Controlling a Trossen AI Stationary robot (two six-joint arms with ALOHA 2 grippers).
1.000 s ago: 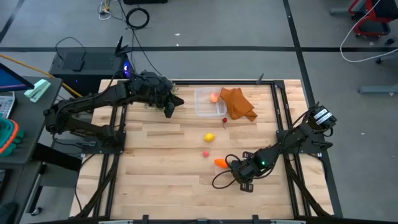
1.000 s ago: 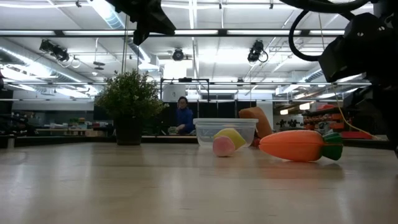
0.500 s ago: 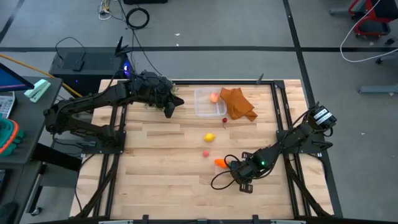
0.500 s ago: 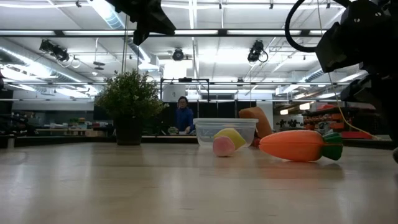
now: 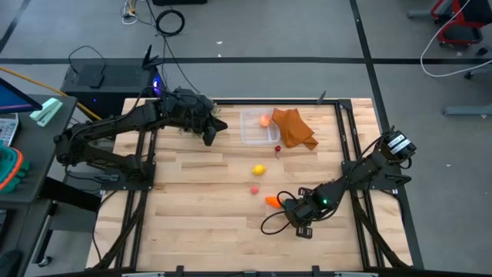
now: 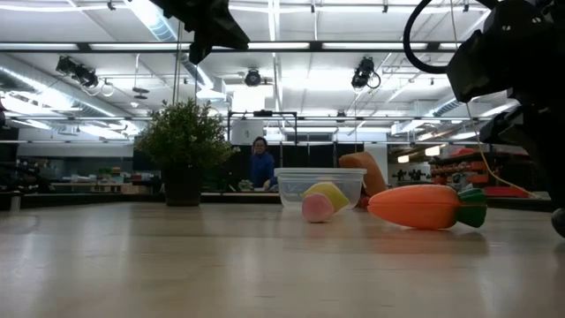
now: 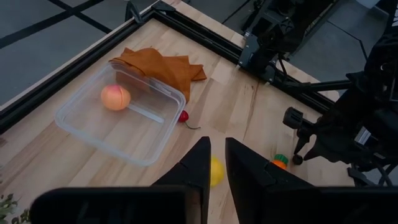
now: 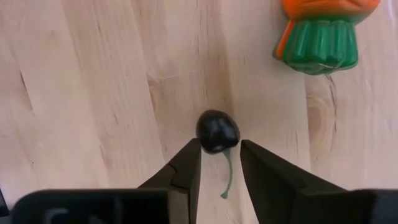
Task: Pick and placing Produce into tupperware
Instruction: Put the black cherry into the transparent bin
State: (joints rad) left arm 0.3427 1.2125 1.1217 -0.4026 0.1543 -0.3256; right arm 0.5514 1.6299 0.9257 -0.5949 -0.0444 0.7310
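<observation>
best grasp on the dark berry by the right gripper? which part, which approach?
Take the dark berry across its round body, not the thin green stem trailing from it. Come straight down from above: it lies on bare table, and the right gripper already has a finger on each side of the stem, just short of the body. The carrot lies clear of it. The left gripper waits near the plastic box.

Orange toy carrot (image 8: 323, 6) with ribbed green top; glossy black round berry (image 8: 217, 131) with thin green stem; clear plastic box (image 7: 121, 114) holding pink-orange fruit (image 7: 115, 98); rust-orange cloth (image 7: 161, 67); pale wood-grain tabletop (image 8: 93, 93).
</observation>
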